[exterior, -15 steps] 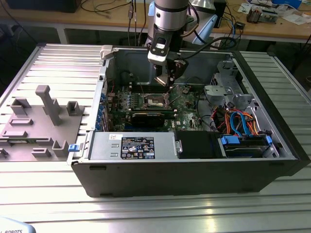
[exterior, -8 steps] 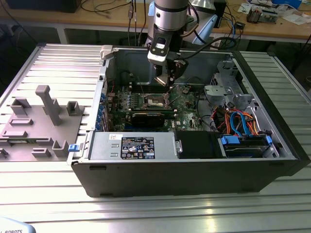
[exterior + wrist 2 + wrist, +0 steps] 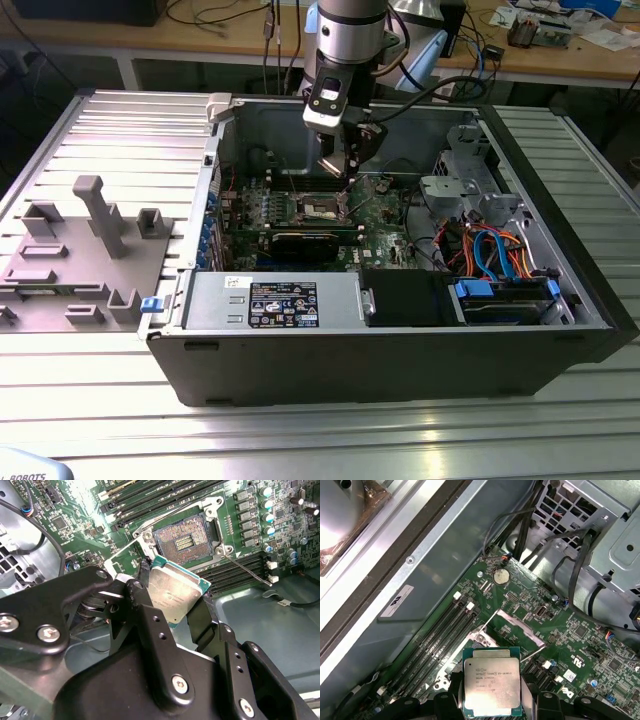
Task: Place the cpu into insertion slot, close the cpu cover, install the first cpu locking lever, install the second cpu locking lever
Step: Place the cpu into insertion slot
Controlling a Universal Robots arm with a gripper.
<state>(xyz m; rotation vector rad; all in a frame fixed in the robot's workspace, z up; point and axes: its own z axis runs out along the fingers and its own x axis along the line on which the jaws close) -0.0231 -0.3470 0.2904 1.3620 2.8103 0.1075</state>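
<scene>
My gripper (image 3: 172, 600) is shut on the cpu (image 3: 177, 592), a flat square chip with a dull silver top, its black fingers (image 3: 137, 587) pressing on two opposite edges. The chip hangs tilted just above and beside the insertion slot (image 3: 185, 540), a dark square socket with gold contacts in the green board. The cpu cover (image 3: 520, 628) stands swung up next to the socket. A thin wire locking lever (image 3: 247, 570) lies released beside it. In the first wrist view the cpu (image 3: 491, 687) sits between the fingers of the gripper (image 3: 491, 700). In the exterior view the gripper (image 3: 345, 165) reaches down into the case over the socket (image 3: 318, 207).
The open computer case (image 3: 380, 370) lies on a ribbed metal table. A black card (image 3: 300, 243) and the power supply (image 3: 275, 300) sit in front of the socket. A drive cage and coloured cables (image 3: 495, 255) are at the exterior view's right. A grey fixture tray (image 3: 80, 250) lies at its left.
</scene>
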